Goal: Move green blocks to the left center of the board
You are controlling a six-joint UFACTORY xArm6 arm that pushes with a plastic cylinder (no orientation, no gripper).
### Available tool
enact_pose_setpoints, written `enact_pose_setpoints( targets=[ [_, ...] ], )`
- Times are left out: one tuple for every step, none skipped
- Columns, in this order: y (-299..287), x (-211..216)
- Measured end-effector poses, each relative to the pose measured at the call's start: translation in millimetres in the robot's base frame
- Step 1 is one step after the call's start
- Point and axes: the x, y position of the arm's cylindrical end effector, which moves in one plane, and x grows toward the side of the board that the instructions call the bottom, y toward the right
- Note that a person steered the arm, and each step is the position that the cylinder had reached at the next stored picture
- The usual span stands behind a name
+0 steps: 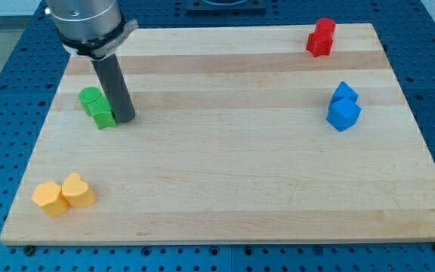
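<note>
Already the dark rod's tip point(124, 119) touches two small green wooden blocks point(97, 106), upper left of the frame. It grips nothing, merely pushes. Short, gentle nudges should keep both together.

Look to the view's top right corner of the wooden board point(225, 204) — two red blocks point(321, 37) touch there. Below them sit two blue blocks point(344, 106), also touching. Near your bottom left, two yellow-orange blocks point(63, 195) — pressed together.

One raised view overlooks the whole board point(225, 196).
</note>
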Motion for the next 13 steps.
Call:
enact_pose_setpoints(
  targets=[
    [0, -8],
    [0, -19],
    [1, -20],
    [38, -19],
    [106, -14],
    [118, -8],
    [76, -8],
    [40, -8],
    [22, -8],
    [-1, -8],
    [-16, -8],
    [-23, -8],
    [-20, -8]
  ],
)
